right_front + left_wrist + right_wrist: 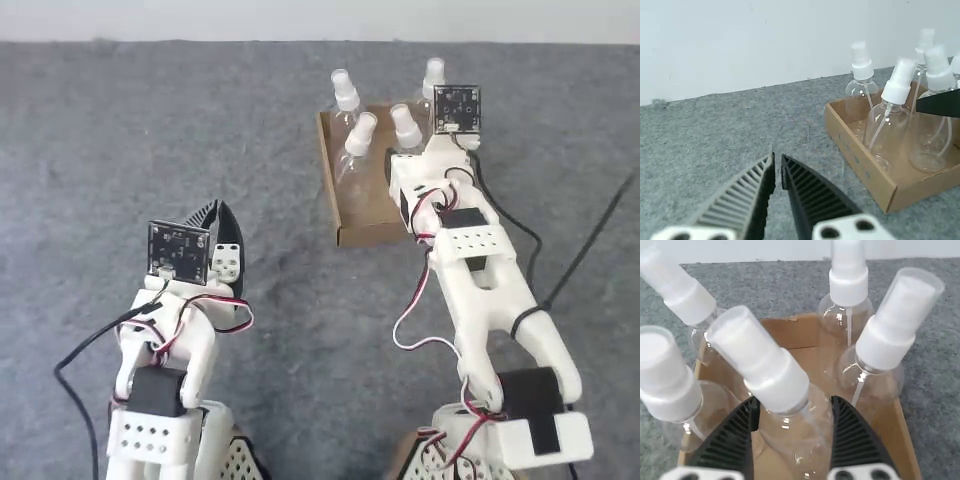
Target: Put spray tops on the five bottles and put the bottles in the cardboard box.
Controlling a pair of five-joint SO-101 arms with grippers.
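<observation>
Holding a bottle inside the box

Right gripper (792,411) jaws pinch the sides of a clear bottle (795,440), tilted in the cardboard box (790,330), its white spray top (760,360) on. Four other capped bottles (847,315) crowd around, bases hidden. Left gripper (777,162), jaws nearly pressed together, hangs over the grey surface (715,140).

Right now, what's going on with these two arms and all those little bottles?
The right gripper is over the cardboard box, its fingers against the sides of a tilted bottle that already has its spray top. Four other bottles, also topped, stand around it, in the box as far as shows. The left gripper is shut and empty above the grey mat, away from the box.
</observation>
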